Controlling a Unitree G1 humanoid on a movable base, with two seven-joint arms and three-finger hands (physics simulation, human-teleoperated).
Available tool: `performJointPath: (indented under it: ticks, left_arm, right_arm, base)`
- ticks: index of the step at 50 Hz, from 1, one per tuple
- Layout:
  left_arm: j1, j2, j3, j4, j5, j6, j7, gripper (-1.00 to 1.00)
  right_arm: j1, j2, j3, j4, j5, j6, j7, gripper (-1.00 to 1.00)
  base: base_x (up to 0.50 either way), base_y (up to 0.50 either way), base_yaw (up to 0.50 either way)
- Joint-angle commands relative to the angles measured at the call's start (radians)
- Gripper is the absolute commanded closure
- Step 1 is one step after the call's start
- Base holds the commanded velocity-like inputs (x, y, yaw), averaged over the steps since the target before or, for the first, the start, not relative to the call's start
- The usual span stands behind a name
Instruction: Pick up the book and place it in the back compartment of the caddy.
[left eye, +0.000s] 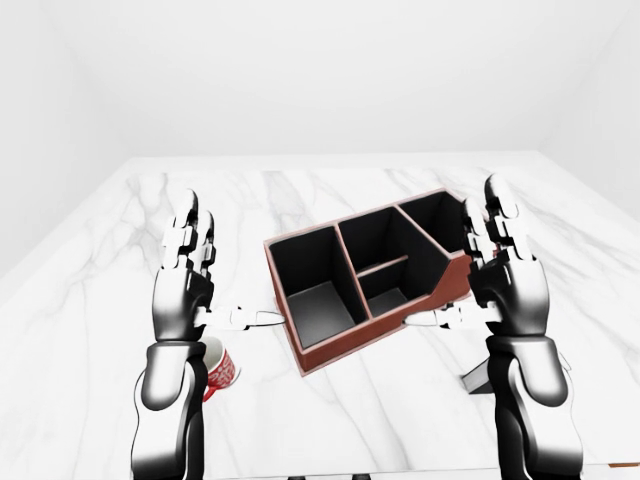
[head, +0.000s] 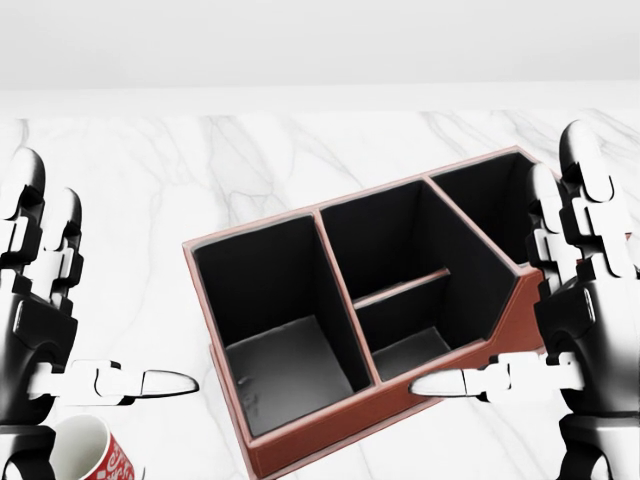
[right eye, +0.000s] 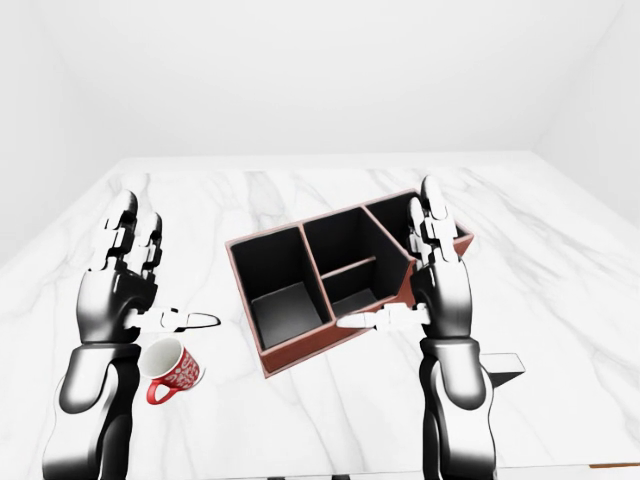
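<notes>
The caddy (left eye: 345, 347) is brown with black insides and several compartments; it stands angled on the marble table (left eye: 330, 195). The book (right eye: 503, 363) shows only as a grey flat corner on the table, right of my right forearm and mostly hidden by it. The head view does not show it. My left hand (left eye: 230, 265) is raised left of the caddy, open, fingers up and thumb pointing right. My right hand (left eye: 452, 258) is raised at the caddy's right end, open and holding nothing, its thumb over the caddy's low wall.
A red patterned mug (right eye: 172, 368) stands on the table below my left hand, apart from the caddy. The table's near edge (left eye: 330, 468) runs along the bottom of the eye views. White walls surround the table.
</notes>
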Motion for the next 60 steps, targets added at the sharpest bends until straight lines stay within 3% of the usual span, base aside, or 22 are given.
performJointPath:
  ticks: [1, 28, 30, 37, 38, 46, 60]
  left_arm:
    - [0.001, 0.001, 0.003, -0.003, -0.001, 0.000, -0.001, -1.00]
    - [-0.004, 0.002, 0.007, -0.008, -0.005, 0.000, 0.000, -1.00]
    - [-0.005, 0.002, 0.006, -0.008, -0.005, 0.000, 0.001, -1.00]
    - [-0.006, 0.002, 0.006, -0.002, -0.004, 0.000, 0.001, -1.00]
    - [-0.001, 0.001, 0.000, -0.002, -0.001, 0.000, 0.000, -1.00]
    - [-0.003, 0.002, 0.003, -0.005, -0.001, 0.000, -0.001, -1.00]
    - [-0.003, 0.002, 0.004, 0.008, -0.001, 0.000, -0.001, -1.00]
  right_arm:
    - [-0.004, 0.001, 0.003, 0.000, -0.016, 0.000, -0.018, -1.00]
    - [-0.037, -0.038, -0.026, -0.155, -0.187, 0.000, 0.013, -1.00]
    - [-0.047, -0.076, -0.048, -0.191, -0.241, 0.000, 0.044, -1.00]
    - [-0.056, -0.093, -0.101, -0.213, -0.359, 0.000, 0.147, -1.00]
    - [-0.058, -0.152, -0.127, -0.184, -0.426, 0.000, 0.177, -1.00]
    - [-0.073, -0.119, -0.148, -0.183, -0.498, 0.000, 0.243, -1.00]
    - [-0.079, -0.125, -0.171, -0.184, -0.553, 0.000, 0.297, -1.00]
  base:
    - [0.00, 0.00, 0.00]
    - [0.00, 0.00, 0.00]
    - [0.00, 0.00, 0.00]
    - [0.00, 0.00, 0.00]
    - [0.00, 0.00, 0.00]
    - [0.00, 0.00, 0.00]
    - [0.00, 0.00, 0.00]
